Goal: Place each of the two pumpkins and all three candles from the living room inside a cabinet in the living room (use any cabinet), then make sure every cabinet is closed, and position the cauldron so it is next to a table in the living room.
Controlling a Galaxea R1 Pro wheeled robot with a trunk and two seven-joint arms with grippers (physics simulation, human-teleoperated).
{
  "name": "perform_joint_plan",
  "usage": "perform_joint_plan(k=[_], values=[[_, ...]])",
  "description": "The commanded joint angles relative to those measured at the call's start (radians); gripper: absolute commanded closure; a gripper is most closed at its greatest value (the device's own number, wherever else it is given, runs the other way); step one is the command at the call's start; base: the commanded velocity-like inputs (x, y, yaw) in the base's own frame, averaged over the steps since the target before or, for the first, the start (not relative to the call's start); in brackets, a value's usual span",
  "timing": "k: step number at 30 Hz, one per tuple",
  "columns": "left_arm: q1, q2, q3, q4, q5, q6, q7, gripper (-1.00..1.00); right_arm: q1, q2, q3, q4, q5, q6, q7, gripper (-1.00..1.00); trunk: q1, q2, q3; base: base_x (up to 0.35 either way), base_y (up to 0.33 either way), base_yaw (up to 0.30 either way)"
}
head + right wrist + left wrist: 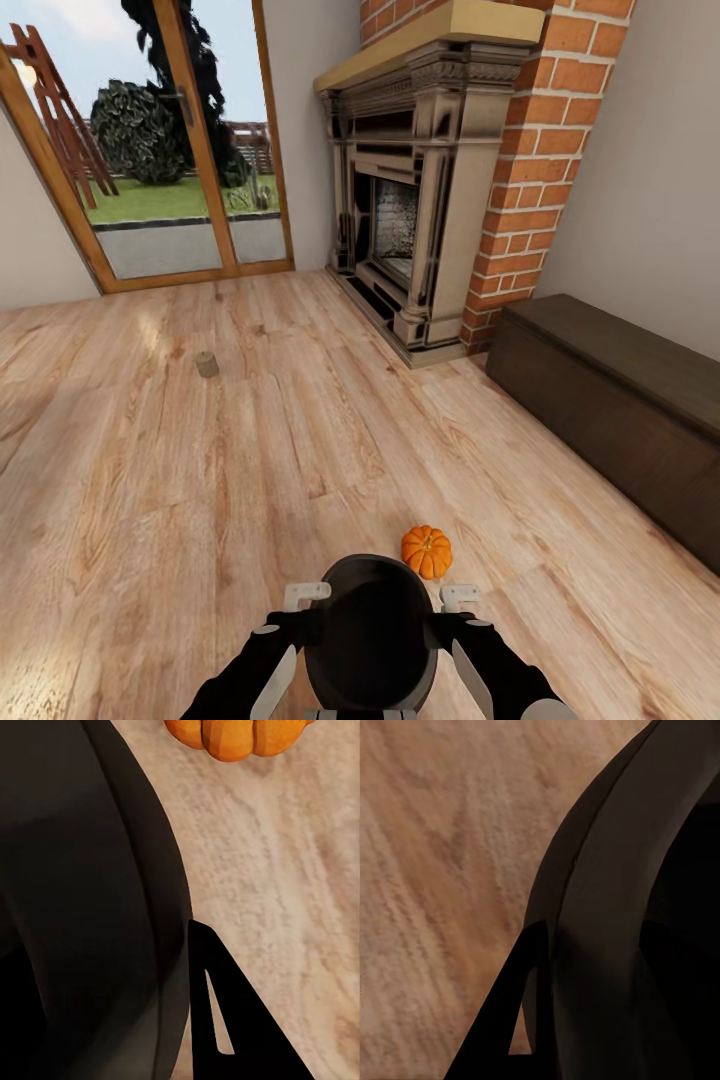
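The left gripper (300, 600) and the right gripper (462, 600) are at the two sides of the black cauldron (372, 630), just in front of the robot. In each wrist view one dark finger (521, 1020) lies close against the cauldron's outer wall (607, 915), but I cannot tell if the jaws are spread or pressed on it. In the head view the cauldron sits between the two arms, and its inside looks dark; I cannot tell what is in it.

One pumpkin (427, 550) is on the wood floor (200, 500), just beside the far rim of the cauldron and near the right gripper. In the right wrist view the same pumpkin (236, 736) lies on the floor past the cauldron's wall (82, 900), apart from the finger (232, 1020).

Further out, one candle (207, 365) stands upright on the floor, well apart from the robot, on its left. The cabinet (620, 410) stands along the right wall with its fronts shut. Beside it is a brick fireplace (430, 200). Glass doors (150, 150) are at the far left.
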Motion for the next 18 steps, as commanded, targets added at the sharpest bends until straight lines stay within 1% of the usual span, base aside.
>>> perform_joint_plan(k=[1,3,10,14,18], values=[[-0.001,0.001,-0.004,-0.003,0.000,0.005,0.011,1.00,0.000,-0.001,0.007,-0.002,-0.005,0.006,-0.005,1.00,0.000,0.000,-0.001,0.000,0.000,0.000],[-0.001,0.001,-0.005,-0.003,0.000,0.005,0.011,1.00,0.000,-0.001,0.007,-0.002,-0.005,0.006,-0.005,1.00,0.000,0.000,-0.001,0.000,0.000,0.000],[-0.001,0.001,-0.005,-0.003,0.000,0.005,0.011,1.00,0.000,-0.001,0.007,-0.002,-0.005,0.004,-0.005,1.00,-0.003,0.001,0.026,0.000,0.000,0.000],[-0.001,0.001,-0.004,-0.003,0.000,0.004,0.010,1.00,0.000,-0.001,0.007,-0.002,-0.005,0.004,-0.005,1.00,-0.003,0.001,0.026,0.000,0.000,0.000],[-0.001,0.001,-0.005,-0.003,0.000,0.004,0.011,1.00,0.000,-0.001,0.007,-0.002,-0.005,0.001,-0.005,1.00,-0.005,0.002,0.042,0.000,0.000,0.000]])
